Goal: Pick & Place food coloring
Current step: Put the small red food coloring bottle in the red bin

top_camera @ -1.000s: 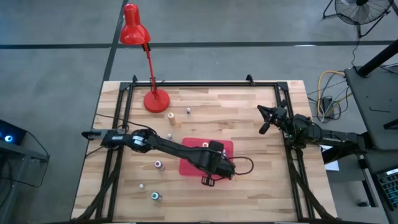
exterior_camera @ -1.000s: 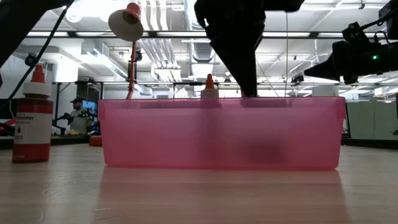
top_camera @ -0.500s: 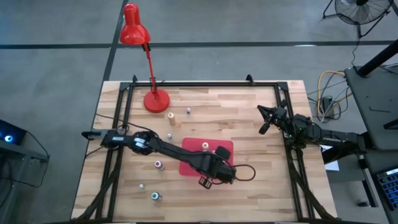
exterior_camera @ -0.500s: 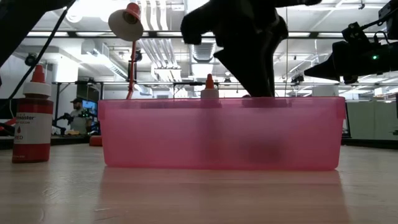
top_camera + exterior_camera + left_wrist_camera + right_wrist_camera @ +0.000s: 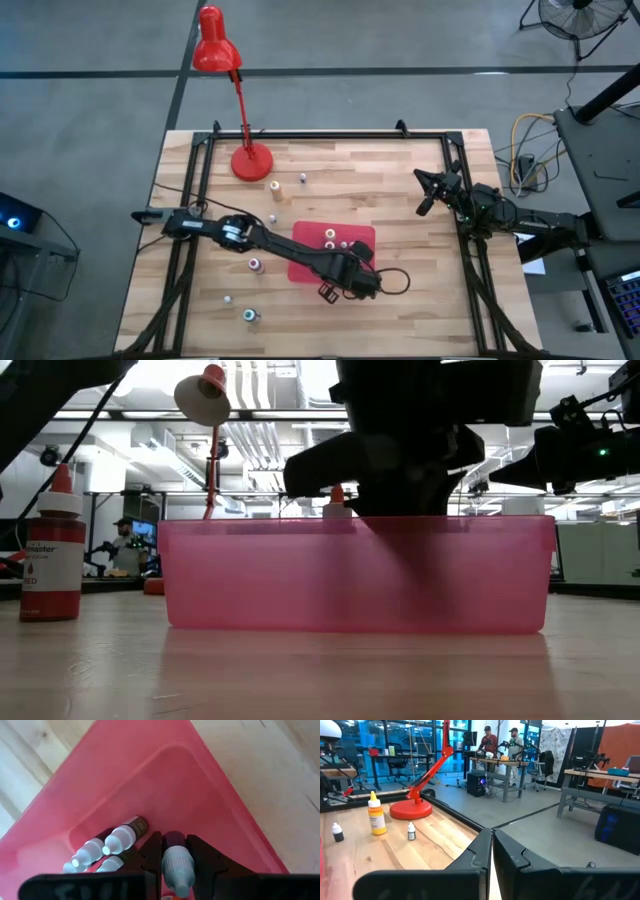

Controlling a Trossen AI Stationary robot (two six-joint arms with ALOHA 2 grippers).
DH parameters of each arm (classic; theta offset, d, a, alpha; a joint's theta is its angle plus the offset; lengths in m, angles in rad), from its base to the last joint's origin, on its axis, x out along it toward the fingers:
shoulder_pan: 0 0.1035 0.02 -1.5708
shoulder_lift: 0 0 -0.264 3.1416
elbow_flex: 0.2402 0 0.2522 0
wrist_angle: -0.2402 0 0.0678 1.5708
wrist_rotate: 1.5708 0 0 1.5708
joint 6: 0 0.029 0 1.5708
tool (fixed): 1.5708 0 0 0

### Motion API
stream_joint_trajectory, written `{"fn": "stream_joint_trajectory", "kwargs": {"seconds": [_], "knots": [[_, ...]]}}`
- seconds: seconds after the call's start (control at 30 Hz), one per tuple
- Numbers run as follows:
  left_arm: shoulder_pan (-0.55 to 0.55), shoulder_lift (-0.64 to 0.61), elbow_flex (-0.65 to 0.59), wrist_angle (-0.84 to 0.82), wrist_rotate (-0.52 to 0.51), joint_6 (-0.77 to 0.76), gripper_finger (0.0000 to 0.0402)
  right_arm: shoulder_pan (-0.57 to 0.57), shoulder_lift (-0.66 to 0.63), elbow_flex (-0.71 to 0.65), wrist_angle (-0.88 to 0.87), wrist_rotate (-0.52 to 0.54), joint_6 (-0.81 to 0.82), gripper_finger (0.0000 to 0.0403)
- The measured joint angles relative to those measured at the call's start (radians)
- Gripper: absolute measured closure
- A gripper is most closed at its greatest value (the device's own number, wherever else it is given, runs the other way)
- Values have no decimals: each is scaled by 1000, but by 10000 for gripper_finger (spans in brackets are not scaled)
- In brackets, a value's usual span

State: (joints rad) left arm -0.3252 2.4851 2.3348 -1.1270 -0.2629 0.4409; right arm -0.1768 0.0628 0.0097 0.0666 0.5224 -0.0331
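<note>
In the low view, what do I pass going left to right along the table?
Red food coloring bottle → red lamp behind → pink bin, with an orange-tipped bottle poking above its rim → left arm reaching down into the bin → right gripper, raised at the far right.

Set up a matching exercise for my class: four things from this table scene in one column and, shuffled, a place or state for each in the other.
Things:
1. left end effector
2. right end effector
3. red lamp
4. pink bin

Places or states:
A. stands at the table's far edge
B. shut on a small bottle
C. holds bottles lying inside
D. shut, empty, at the table's right edge

Pairs: 1-B, 2-D, 3-A, 4-C
</note>
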Motion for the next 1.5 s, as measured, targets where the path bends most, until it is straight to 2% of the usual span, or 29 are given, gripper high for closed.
{"fn": "stream_joint_trajectory", "kwargs": {"seconds": [0.77, 1.13, 1.5], "knots": [[24, 7, -49, 31, 59, 111, 359, 0, 0, 0, 0, 0, 10, 394], [31, 6, -50, 36, 44, 110, 319, 0, 0, 0, 0, 0, 0, 394], [35, 6, -50, 36, 24, 109, 312, 0, 0, 0, 0, 0, 10, 394]]}}
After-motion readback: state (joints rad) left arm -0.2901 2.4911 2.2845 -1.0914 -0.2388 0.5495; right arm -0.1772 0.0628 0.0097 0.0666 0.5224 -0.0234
